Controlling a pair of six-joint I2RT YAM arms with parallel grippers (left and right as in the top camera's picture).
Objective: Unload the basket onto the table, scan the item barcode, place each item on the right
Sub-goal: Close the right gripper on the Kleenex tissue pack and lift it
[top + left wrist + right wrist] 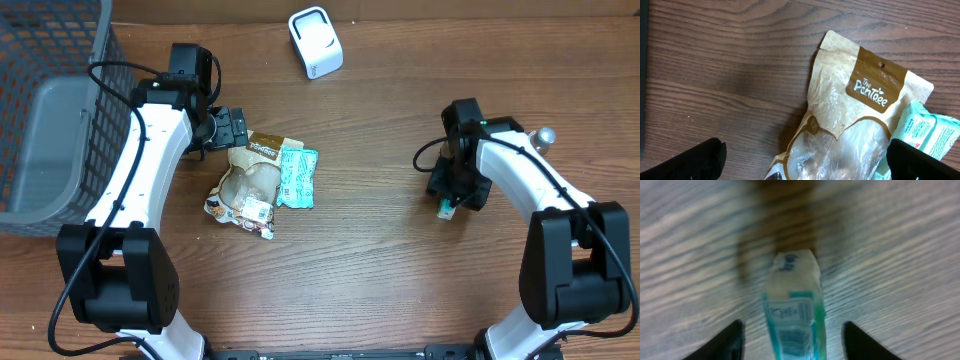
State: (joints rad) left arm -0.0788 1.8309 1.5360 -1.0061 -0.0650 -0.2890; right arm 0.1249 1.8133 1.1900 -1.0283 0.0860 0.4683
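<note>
A small teal tube with a barcode label lies on the table between the fingers of my right gripper. The gripper is open, with wood showing on both sides of the tube. From overhead the tube peeks out under the right gripper. The white barcode scanner stands at the back centre. My left gripper is open and hovers well above a tan-and-clear Pantree snack bag, touching nothing. Overhead, the left gripper sits at that bag's top left.
A teal wipes packet lies against the bag's right side, also in the left wrist view. A grey mesh basket fills the far left. A small silver knob sits behind the right arm.
</note>
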